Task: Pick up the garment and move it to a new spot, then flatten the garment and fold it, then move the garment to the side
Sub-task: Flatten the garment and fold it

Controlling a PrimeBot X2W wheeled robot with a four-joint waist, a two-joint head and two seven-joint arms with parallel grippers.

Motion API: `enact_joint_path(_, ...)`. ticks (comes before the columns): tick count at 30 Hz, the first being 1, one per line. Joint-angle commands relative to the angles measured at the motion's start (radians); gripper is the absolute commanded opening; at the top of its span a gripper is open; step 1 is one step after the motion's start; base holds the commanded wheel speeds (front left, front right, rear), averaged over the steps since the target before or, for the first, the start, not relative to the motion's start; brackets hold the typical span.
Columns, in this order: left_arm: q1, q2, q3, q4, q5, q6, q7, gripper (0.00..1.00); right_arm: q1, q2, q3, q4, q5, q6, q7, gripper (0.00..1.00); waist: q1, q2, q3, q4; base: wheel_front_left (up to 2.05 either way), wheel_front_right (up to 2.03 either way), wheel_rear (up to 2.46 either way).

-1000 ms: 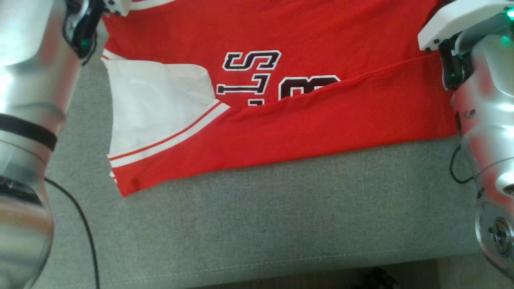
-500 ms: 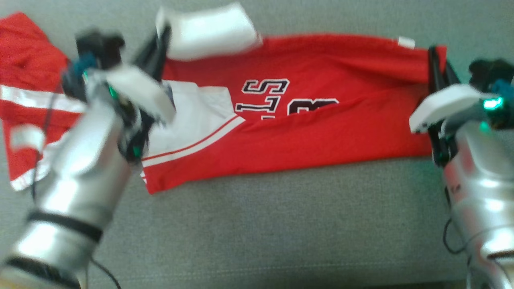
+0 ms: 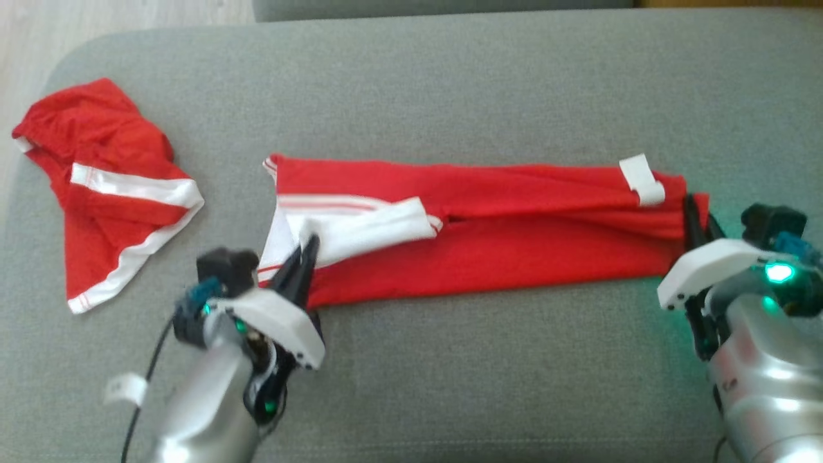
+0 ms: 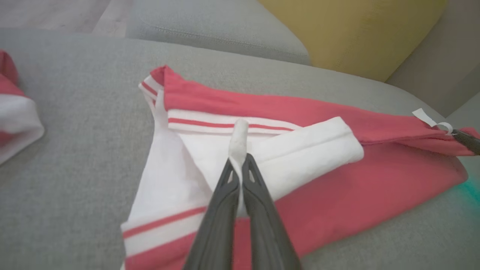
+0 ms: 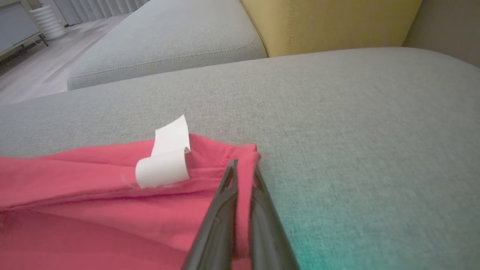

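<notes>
Head view looks down over the sofa [image 3: 450,83]; both wrist views sit low, close, sharing the garment [image 3: 514,257].

No writing, number or brand could be read anywhere. The white label [image 3: 641,180] at the right end of the red garment [image 3: 488,257] was curled over on itself, and its visible faces looked blank in the head and right wrist views. A small white tag [image 3: 125,388] at the lower left of the head view was too blurred to read.
</notes>
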Motion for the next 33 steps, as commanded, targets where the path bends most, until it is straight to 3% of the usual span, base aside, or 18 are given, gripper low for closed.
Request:
enact_joint_path(1,-0.003,0.003,0.058,-0.024,0.023,-0.002,-0.012,0.71,0.000,0.005,0.011,-0.011,0.013,0.006,0.001,0.00,0.0001,-0.0001,-0.011,0.002,0.00,0.00,0.00)
enact_joint_path(2,0.014,-0.004,0.073,-0.026,0.031,0.000,-0.012,1.00,0.004,0.008,0.007,-0.003,0.018,0.006,0.008,0.35,0.0001,-0.0001,-0.014,0.002,0.00,0.00,0.00)
enact_joint_path(3,0.030,-0.011,0.091,-0.034,0.040,0.004,-0.012,1.00,0.007,0.012,0.001,0.002,0.025,0.006,0.010,1.00,0.0001,-0.0001,-0.017,0.003,0.00,0.00,0.00)
enact_joint_path(10,0.144,-0.053,0.214,-0.151,0.146,0.048,-0.012,1.00,0.024,0.027,-0.037,-0.014,0.062,0.006,0.000,1.00,0.0001,-0.0001,-0.027,0.018,0.00,0.00,0.00)
enact_joint_path(21,0.244,-0.086,0.282,-0.228,0.202,0.034,-0.012,1.00,0.028,0.017,-0.080,0.071,0.027,0.006,0.054,1.00,0.0001,-0.0001,-0.014,0.068,0.00,0.00,0.00)
enact_joint_path(22,0.249,-0.087,0.285,-0.232,0.201,0.033,-0.012,1.00,0.026,0.019,-0.083,0.081,0.023,0.006,0.063,0.38,0.0001,-0.0001,-0.014,0.071,0.00,0.00,0.00)
enact_joint_path(23,0.253,-0.087,0.285,-0.236,0.193,0.033,-0.012,1.00,0.024,0.021,-0.086,0.088,0.019,0.006,0.069,0.00,0.0001,-0.0001,-0.013,0.072,0.00,0.00,0.00)
enact_joint_path(33,0.259,-0.088,0.266,-0.260,0.168,0.054,-0.012,1.00,-0.011,-0.038,-0.159,0.026,0.012,0.006,0.002,0.00,0.0001,-0.0001,-0.036,0.058,0.00,0.00,0.00)
